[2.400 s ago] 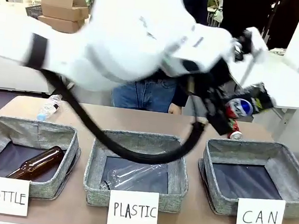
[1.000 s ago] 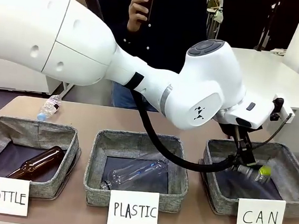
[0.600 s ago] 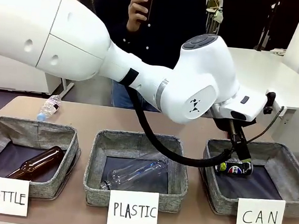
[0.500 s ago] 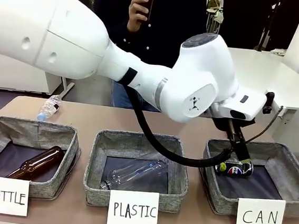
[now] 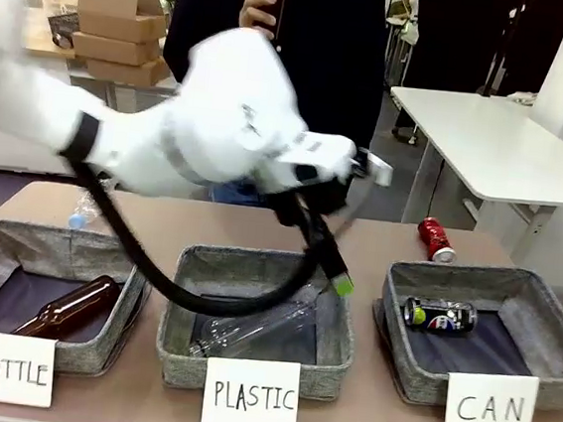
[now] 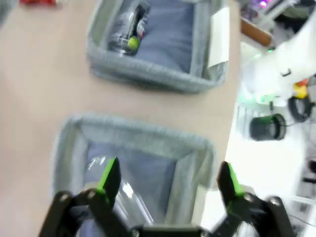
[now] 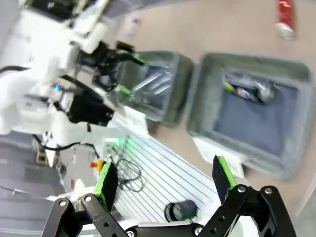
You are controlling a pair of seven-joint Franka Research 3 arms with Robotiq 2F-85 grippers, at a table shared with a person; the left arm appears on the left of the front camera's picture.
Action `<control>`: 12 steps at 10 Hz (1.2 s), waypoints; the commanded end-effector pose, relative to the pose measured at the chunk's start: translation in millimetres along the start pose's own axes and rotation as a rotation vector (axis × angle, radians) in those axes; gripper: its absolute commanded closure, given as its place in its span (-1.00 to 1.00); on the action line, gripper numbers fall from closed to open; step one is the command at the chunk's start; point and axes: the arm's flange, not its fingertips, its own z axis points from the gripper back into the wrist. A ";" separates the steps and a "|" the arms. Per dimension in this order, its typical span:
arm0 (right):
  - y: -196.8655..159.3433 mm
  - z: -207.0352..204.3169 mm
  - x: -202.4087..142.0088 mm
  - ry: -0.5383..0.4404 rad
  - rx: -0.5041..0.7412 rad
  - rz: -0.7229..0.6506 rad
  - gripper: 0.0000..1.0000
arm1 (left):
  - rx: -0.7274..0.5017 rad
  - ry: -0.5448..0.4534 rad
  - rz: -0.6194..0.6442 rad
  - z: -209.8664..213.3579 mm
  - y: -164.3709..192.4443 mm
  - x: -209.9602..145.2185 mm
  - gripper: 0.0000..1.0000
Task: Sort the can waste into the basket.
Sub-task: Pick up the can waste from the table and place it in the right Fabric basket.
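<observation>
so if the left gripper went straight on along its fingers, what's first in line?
The left gripper points into the PLASTIC basket: likely its dark floor first, though the clear bottle beside one finger might get clipped. Depth unclear.

Basket (image 5: 415, 376): dark can (image 5: 438, 316); red can (image 5: 436, 239) behind
</observation>
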 end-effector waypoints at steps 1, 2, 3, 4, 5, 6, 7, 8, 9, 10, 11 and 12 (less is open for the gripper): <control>20.1 -54.2 54.2 0.057 0.128 0.043 -1.00 | 0.000 -0.154 0.198 76.9 -11.3 -127.5 -1.00; 37.4 -89.0 67.1 0.131 0.196 0.111 -1.00 | -0.024 -0.235 0.293 103.7 2.2 -168.9 -1.00; 54.1 -125.8 75.5 0.202 0.283 0.137 -1.00 | -0.111 -0.312 0.388 131.1 16.3 -214.4 -1.00; 62.9 -153.1 79.0 0.271 0.312 0.123 -1.00 | -0.208 -0.389 0.486 151.4 24.4 -250.0 -1.00; 69.6 -173.0 82.0 0.298 0.390 0.113 -1.00 | -0.357 -0.417 0.613 168.5 28.5 -282.6 -1.00; 76.8 -191.9 88.0 0.253 0.469 0.067 -1.00 | -0.470 -0.462 0.785 184.6 28.9 -313.2 -1.00; 79.3 -211.4 95.5 0.181 0.486 -0.022 -1.00 | -0.582 -0.619 0.778 202.0 25.9 -346.5 -1.00; 73.5 -227.8 104.3 0.120 0.491 -0.130 -1.00 | -0.649 -0.826 0.708 217.7 20.3 -378.8 -1.00; 61.9 -232.7 112.9 0.060 0.481 -0.221 -1.00 | -0.630 -0.916 0.685 225.4 15.2 -394.7 -1.00; 74.2 -216.4 90.8 0.215 0.487 -0.030 -1.00 | -0.600 -0.634 0.722 204.2 17.2 -365.0 -1.00; 74.2 -216.4 90.8 0.215 0.487 -0.030 -1.00 | -0.600 -0.634 0.722 204.2 17.2 -365.0 -1.00; 74.2 -216.4 90.8 0.215 0.487 -0.030 -1.00 | -0.600 -0.634 0.722 204.2 17.2 -365.0 -1.00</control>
